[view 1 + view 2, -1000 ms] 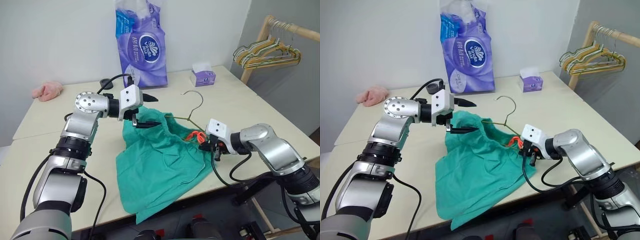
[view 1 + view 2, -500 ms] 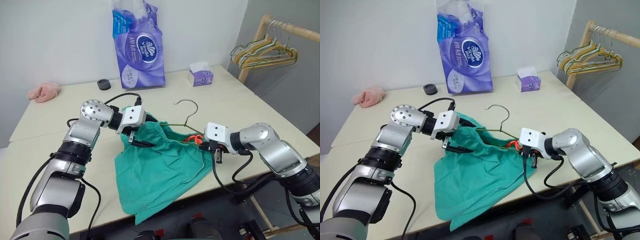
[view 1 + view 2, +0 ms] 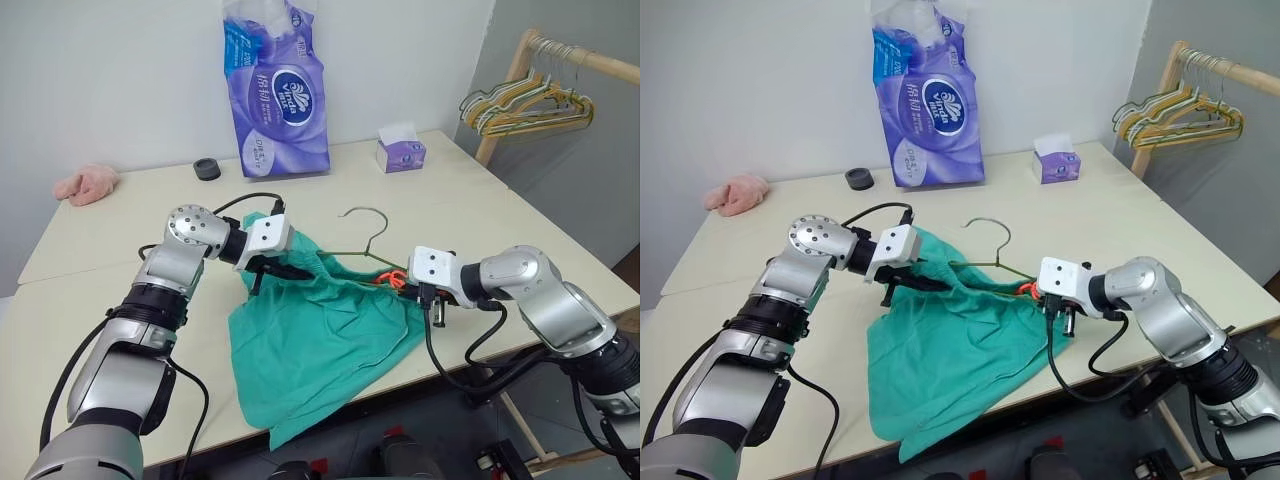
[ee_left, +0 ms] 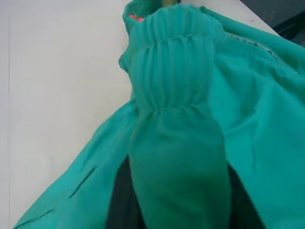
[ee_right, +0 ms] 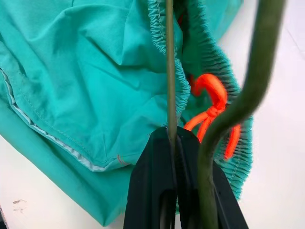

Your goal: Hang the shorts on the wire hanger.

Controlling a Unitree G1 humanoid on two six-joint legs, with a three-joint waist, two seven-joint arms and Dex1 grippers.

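Observation:
The teal-green shorts (image 3: 320, 340) lie crumpled on the table, and one leg hangs over the front edge. My left gripper (image 3: 290, 271) is closing on the gathered waistband (image 4: 171, 95) at its left end, and the cloth bulges up between the black fingers (image 4: 119, 200). The thin wire hanger (image 5: 169, 71) is partly inside the waistband, with its hook (image 3: 378, 240) sticking out toward the back of the table. At the right end of the waistband, next to the orange drawstring (image 5: 212, 102), my right gripper (image 5: 174, 138) is shut on the hanger's wire.
A tall purple tissue pack (image 3: 275, 90) and a small tissue box (image 3: 402, 152) stand at the back. A black round object (image 3: 207, 168) and a pink cloth (image 3: 88, 184) lie at the back left. A wooden rack with several hangers (image 3: 530, 105) stands past the right edge.
My left gripper came down from above the shorts, where it stood open, and is closing on the waistband. The right gripper kept its hold on the hanger and stayed in place.

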